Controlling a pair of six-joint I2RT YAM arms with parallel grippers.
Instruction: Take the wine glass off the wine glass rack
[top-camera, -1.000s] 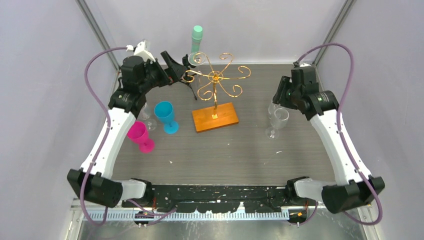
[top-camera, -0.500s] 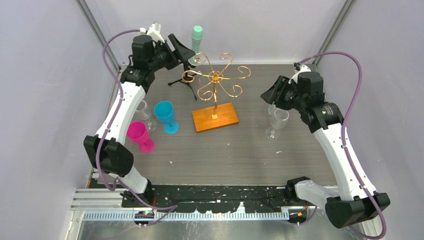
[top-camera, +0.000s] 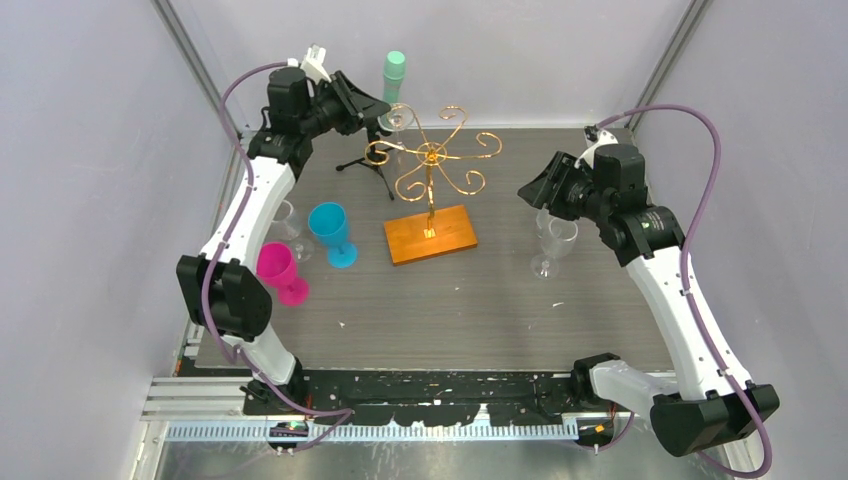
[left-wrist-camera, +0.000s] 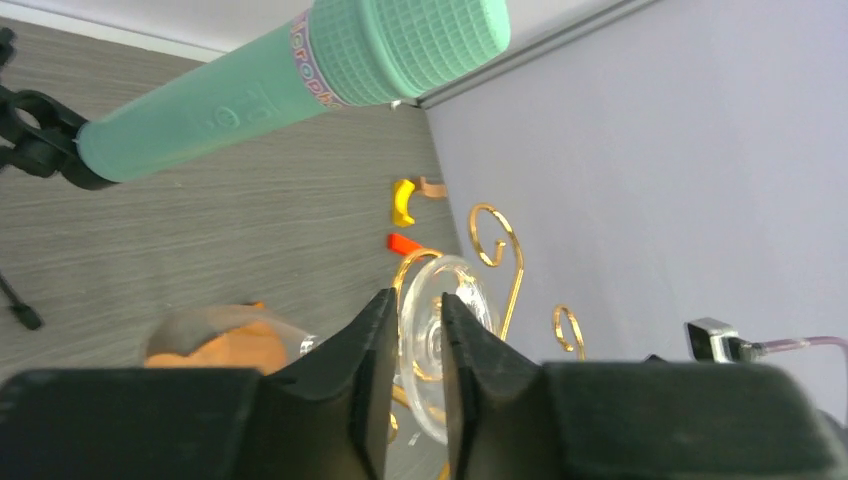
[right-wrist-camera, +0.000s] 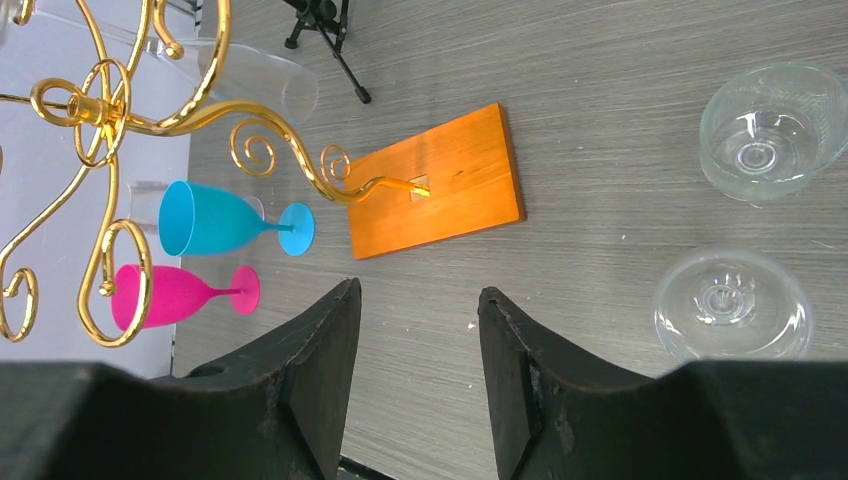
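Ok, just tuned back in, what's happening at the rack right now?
The left gripper is up at the wine glass rack, jaws narrow on either side of the foot of the clear wine glass hanging there. Whether they pinch it yet is unclear. The glass is not off the rack. The right gripper hangs open over the table, holding nothing.

Left arm reaching far, left tool (left-wrist-camera: 418, 300) jaws narrowly apart, right tool (right-wrist-camera: 420, 290) raised, jaws spread.
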